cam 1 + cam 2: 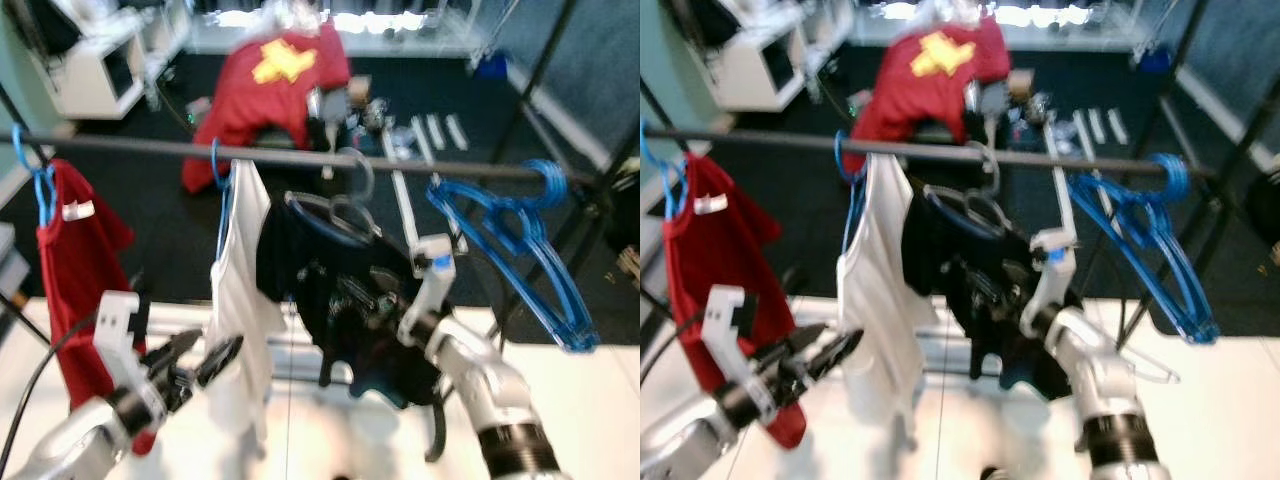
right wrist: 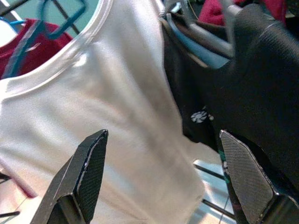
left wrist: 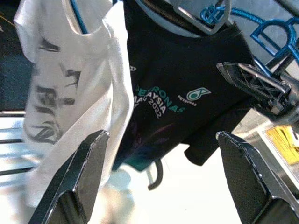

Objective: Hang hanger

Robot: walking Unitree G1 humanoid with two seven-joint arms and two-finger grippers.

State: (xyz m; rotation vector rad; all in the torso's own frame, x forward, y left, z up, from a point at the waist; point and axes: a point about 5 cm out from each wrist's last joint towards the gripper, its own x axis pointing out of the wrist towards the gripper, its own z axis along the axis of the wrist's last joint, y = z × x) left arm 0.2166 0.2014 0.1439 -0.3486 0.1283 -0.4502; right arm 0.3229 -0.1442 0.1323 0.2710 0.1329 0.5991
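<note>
1. Three garments hang along the rail [image 1: 150,147]: a red shirt [image 1: 80,270], a white top [image 1: 245,290] on a blue hanger, and a black T-shirt [image 1: 330,270] on a grey hanger [image 1: 352,178] whose hook sits at the rail.
2. Beside these, a bunch of empty blue hangers [image 1: 520,240] hooks on the rail's right end.
3. The right claw [image 1: 375,305] is up against the black T-shirt, fingers spread in the wrist view, grasping nothing.
4. The left claw [image 1: 205,360] is released too, beside the white top's hem.
5. The hanger looks stiff, smooth and light; the shirt is soft, limp cloth, likely to swing. The rigid neck below the hook seems the surest place to take hold.
</note>
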